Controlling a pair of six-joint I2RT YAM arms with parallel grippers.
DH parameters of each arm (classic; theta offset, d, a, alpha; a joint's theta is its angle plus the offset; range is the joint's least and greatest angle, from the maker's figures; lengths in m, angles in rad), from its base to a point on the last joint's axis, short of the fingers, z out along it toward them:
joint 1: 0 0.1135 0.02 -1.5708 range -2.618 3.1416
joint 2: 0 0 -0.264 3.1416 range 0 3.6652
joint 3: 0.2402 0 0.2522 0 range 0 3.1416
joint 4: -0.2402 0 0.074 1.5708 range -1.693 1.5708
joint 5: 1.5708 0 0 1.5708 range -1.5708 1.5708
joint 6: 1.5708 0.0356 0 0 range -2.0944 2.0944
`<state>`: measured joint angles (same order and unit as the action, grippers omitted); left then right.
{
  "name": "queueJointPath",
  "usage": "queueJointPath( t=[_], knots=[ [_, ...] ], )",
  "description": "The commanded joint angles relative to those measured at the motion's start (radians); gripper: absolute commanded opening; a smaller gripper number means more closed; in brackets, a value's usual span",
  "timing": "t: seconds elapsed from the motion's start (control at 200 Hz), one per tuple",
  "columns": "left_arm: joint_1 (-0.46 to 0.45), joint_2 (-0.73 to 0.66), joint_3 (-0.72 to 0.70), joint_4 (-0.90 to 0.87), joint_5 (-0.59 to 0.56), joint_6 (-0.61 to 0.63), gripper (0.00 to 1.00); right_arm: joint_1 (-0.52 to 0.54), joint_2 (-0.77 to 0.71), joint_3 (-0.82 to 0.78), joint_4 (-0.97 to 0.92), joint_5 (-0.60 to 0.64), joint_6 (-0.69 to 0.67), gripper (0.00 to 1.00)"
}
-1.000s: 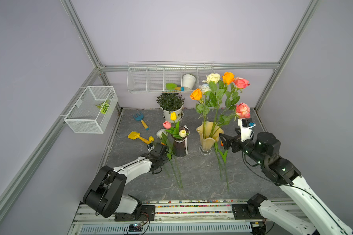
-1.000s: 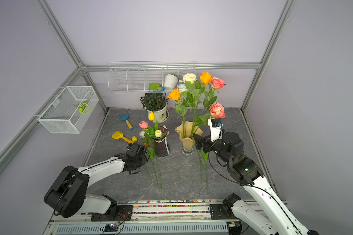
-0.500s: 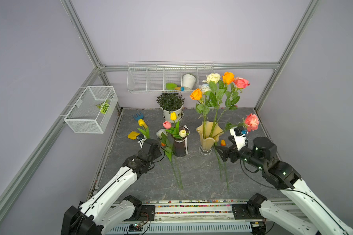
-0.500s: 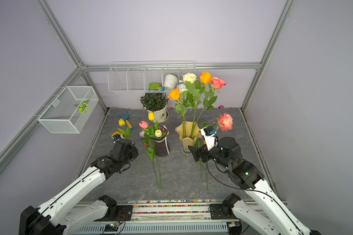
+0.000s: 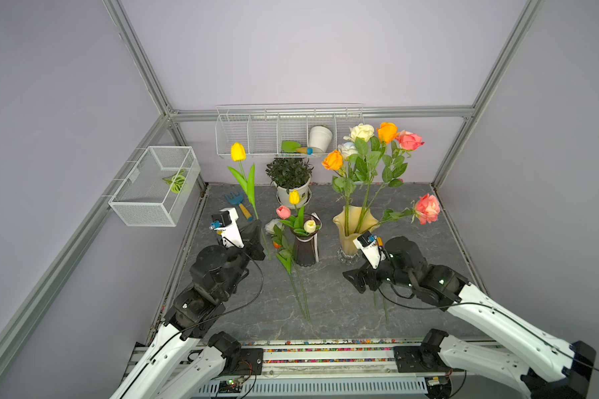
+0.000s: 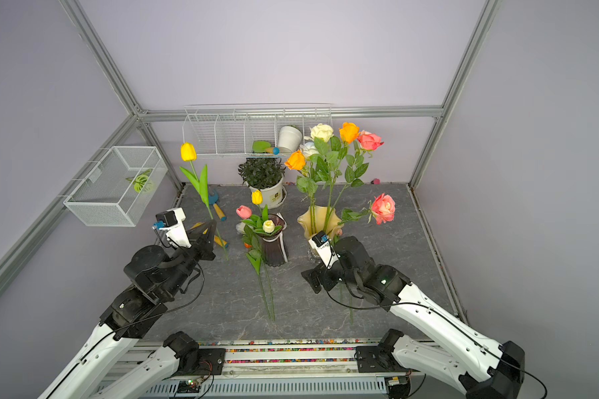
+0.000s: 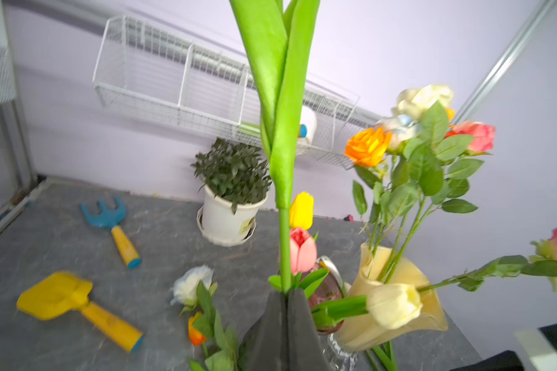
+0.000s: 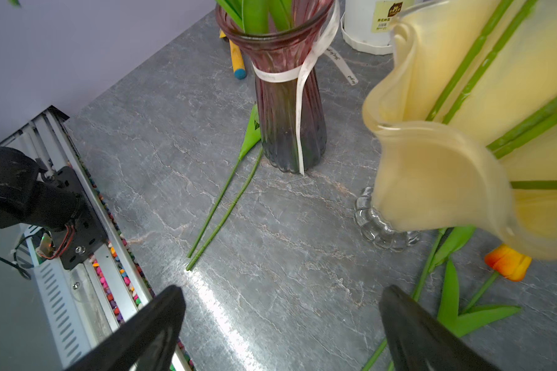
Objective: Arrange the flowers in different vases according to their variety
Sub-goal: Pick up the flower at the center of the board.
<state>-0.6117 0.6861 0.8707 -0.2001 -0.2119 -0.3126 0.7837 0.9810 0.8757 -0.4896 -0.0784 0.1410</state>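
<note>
My left gripper is shut on the stem of a yellow tulip and holds it upright, left of the purple vase. That vase holds three tulips. Several roses stand in the pale yellow vase, and a pink rose leans out to its right. My right gripper is open and empty, low in front of the yellow vase. A white rose and orange tulips lie on the table.
A potted plant stands at the back, with a blue rake and a yellow shovel on the left. A wire shelf hangs on the back wall and a wire basket on the left wall.
My left arm has lifted the yellow tulip off the table to upright. The pink rose has tipped down to the right, and my right gripper has dropped back toward the front.
</note>
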Motion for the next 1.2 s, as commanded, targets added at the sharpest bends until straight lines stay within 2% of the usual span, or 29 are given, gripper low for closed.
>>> queueJointPath(
  t=[0.0, 0.23, 0.38, 0.645, 0.77, 0.86, 0.925, 1.06, 1.195],
  knots=[
    [-0.006, 0.057, 0.048, 0.156, 0.100, 0.113, 0.00, 0.017, 0.025, -0.011, 0.067, 0.031, 0.005, 0.99],
    [-0.006, 0.113, -0.028, 0.483, 0.180, 0.130, 0.00, 0.017, 0.054, -0.022, 0.114, 0.066, 0.046, 0.99],
    [-0.006, 0.144, -0.086, 0.669, 0.205, 0.132, 0.00, 0.017, 0.090, -0.026, 0.174, 0.026, 0.076, 0.99],
    [-0.024, 0.276, 0.008, 0.758, 0.296, 0.121, 0.00, 0.017, 0.188, 0.052, 0.140, 0.003, 0.090, 0.99],
    [-0.072, 0.336, 0.068, 0.744, 0.313, 0.145, 0.00, 0.017, 0.158, 0.053, 0.107, 0.136, 0.150, 0.99],
    [-0.129, 0.370, 0.113, 0.702, 0.296, 0.194, 0.00, 0.010, 0.115, 0.048, 0.060, 0.257, 0.178, 0.99],
    [-0.178, 0.392, 0.137, 0.683, 0.264, 0.235, 0.00, -0.018, 0.088, 0.051, 0.013, 0.287, 0.203, 0.99],
    [-0.272, 0.448, 0.176, 0.644, 0.186, 0.304, 0.00, -0.116, 0.033, 0.036, -0.054, 0.262, 0.264, 0.98],
    [-0.379, 0.519, 0.187, 0.629, 0.028, 0.399, 0.00, -0.172, -0.011, 0.028, -0.098, 0.242, 0.270, 0.98]
  ],
)
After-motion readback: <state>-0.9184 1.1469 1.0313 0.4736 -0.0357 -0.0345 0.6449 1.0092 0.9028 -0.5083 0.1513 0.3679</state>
